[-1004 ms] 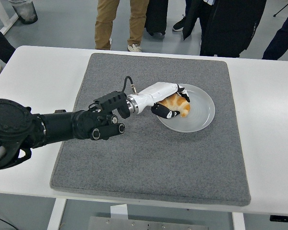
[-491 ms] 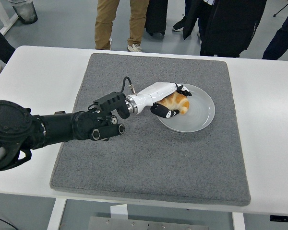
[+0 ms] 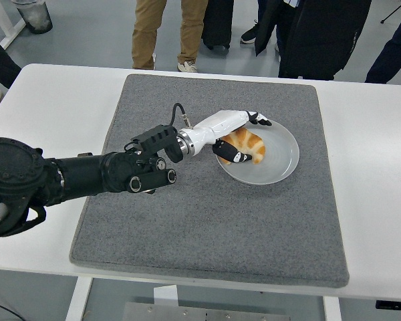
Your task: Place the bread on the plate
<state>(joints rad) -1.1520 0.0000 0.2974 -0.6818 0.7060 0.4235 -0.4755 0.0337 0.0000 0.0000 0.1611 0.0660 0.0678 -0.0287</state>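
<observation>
Golden bread [image 3: 246,144] now lies on the plate [image 3: 284,164], left hand [image 3: 237,134] opened.

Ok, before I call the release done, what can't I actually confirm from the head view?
- Contact between the left hand and the bread: the hand covers the bread's left part.
- Whether the bread rests fully on the plate: its underside is hidden.
- The plate's left rim: covered by the hand.
- The right arm: out of view.
</observation>
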